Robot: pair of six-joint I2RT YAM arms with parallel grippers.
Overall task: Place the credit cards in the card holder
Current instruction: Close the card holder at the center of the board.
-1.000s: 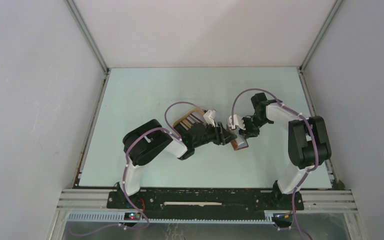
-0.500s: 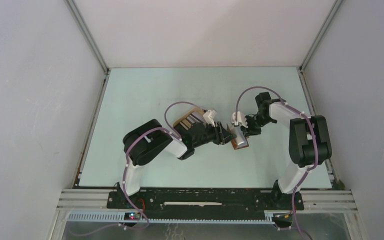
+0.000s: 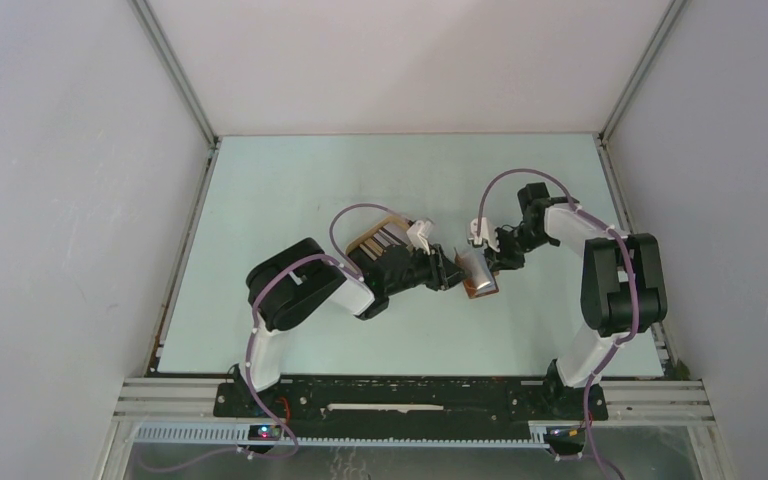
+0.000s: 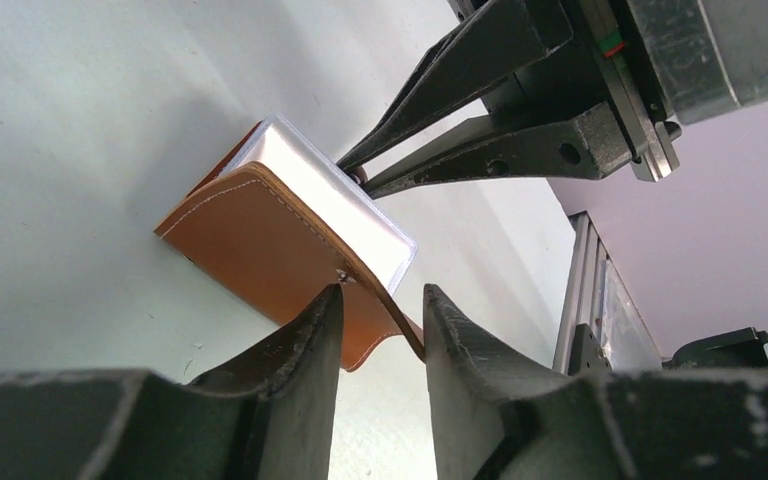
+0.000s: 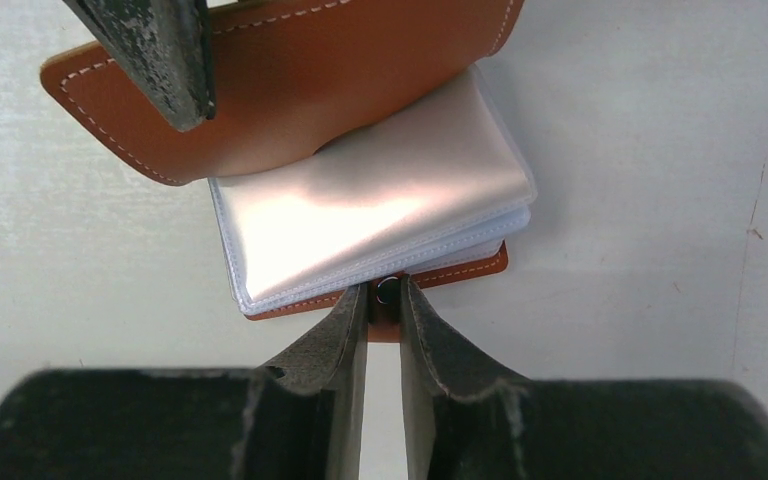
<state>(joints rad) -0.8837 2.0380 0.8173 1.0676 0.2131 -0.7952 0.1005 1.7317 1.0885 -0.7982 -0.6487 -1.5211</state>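
Count: two arms, two grippers, one card holder (image 3: 478, 281), one tan tray (image 3: 367, 239). The cards (image 3: 388, 236) are showing only as dark and pale strips in the tray, too small to count.

The card holder is lying near the middle of the pale green table (image 3: 310, 180), between the two grippers and just right of the tray. It is reddish-brown leather with pale stitching along the edge. It is sitting open, with a stack of clear plastic sleeves (image 5: 370, 210) resting on the lower half. The cover flap (image 5: 290, 90) is curving up and away from the sleeves.

The right gripper (image 5: 385, 290) is pinching the small snap tab (image 5: 387, 318) at the holder's near edge, its jaws standing narrow with the tab between them. The left gripper (image 4: 380, 295) is straddling a corner of the cover flap with its jaws part-way apart. Whether it is actually clamping the leather, I cannot tell.

The left arm (image 3: 300, 290) is reaching across in front of the tray and hiding part of it from above. The right arm (image 3: 615, 285) is bending in from the right side.
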